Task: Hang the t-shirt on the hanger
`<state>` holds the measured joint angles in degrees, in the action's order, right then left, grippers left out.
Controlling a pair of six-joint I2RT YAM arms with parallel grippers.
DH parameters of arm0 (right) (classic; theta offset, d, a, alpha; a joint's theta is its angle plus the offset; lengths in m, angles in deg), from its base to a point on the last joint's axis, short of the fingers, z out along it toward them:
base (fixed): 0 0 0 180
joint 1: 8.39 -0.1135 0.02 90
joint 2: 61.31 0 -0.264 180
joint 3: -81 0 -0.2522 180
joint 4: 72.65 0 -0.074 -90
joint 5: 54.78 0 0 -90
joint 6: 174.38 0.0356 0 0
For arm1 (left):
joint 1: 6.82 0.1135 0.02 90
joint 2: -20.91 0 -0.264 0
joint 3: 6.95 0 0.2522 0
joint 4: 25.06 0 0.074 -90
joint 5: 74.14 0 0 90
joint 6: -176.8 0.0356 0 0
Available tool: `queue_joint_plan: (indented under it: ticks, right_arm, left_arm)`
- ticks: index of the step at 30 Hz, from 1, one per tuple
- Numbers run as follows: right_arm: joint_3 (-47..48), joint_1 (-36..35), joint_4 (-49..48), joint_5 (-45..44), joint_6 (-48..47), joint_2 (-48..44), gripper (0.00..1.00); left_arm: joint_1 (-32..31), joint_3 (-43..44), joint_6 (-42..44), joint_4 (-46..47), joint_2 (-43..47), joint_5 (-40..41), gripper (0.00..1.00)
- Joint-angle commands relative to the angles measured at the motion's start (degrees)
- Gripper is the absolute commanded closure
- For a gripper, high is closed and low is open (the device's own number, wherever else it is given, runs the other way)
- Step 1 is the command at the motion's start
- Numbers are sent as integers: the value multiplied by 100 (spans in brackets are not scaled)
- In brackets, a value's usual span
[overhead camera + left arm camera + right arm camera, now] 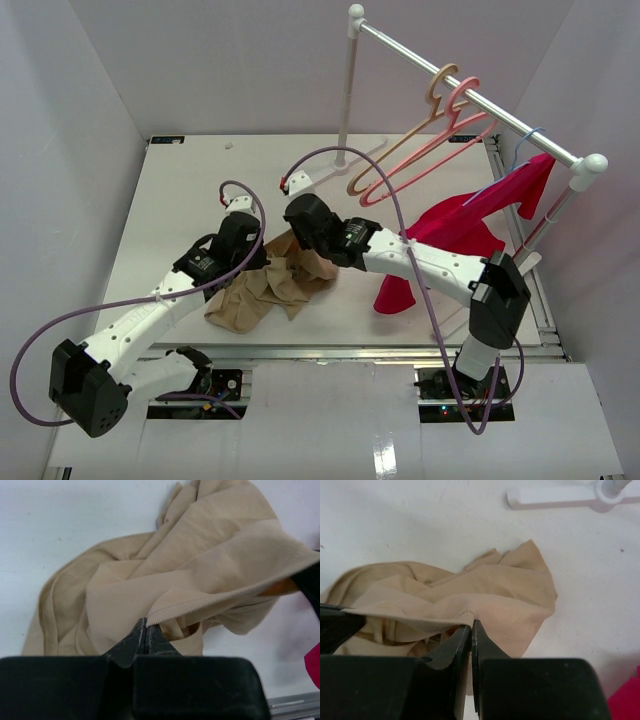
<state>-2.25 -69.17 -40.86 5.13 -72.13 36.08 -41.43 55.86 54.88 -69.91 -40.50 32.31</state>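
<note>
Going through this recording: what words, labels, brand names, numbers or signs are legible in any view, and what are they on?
No readable text in any view.
The t-shirt is plain, with no print or tag showing.
The pink hanger, rail and red garment carry no marks.
The arm casings show no legible label.

The left arm (150,318) and right arm (430,262) share white link shells, black joint housings and thin purple cables (40,345).
</note>
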Motion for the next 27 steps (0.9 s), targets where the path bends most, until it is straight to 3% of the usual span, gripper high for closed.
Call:
queue_joint_plan:
  ticks: [1, 2, 3, 7, 15, 20, 27]
  right_arm:
    - [782, 2, 70, -233, -288, 122, 74]
    - [875, -3, 157, -335, -278, 143, 59]
    - [953, 0, 263, -421, -242, 149, 50]
    - [1222, -12, 650, -678, -142, 43, 34]
    - [2686, -133, 1671, -1333, -139, -75, 23]
    - [3906, -285, 2318, -2381, -107, 86, 18]
    - [3322, -268, 2288, -4030, 709, -611, 14]
  left_arm:
    - [14, -583, -384, 636, 572, -395, 100]
    - [8, -716, -446, 672, 644, -410, 100]
    - [7, -802, -502, 759, 754, -457, 100]
    - [7, -1380, -654, 1152, 1245, -592, 100]
    - [7, -1772, -535, 1612, 1120, -687, 100]
    - [7, -2004, -491, 1922, 1192, -732, 100]
    - [7, -2013, -442, 1982, 1228, -922, 100]
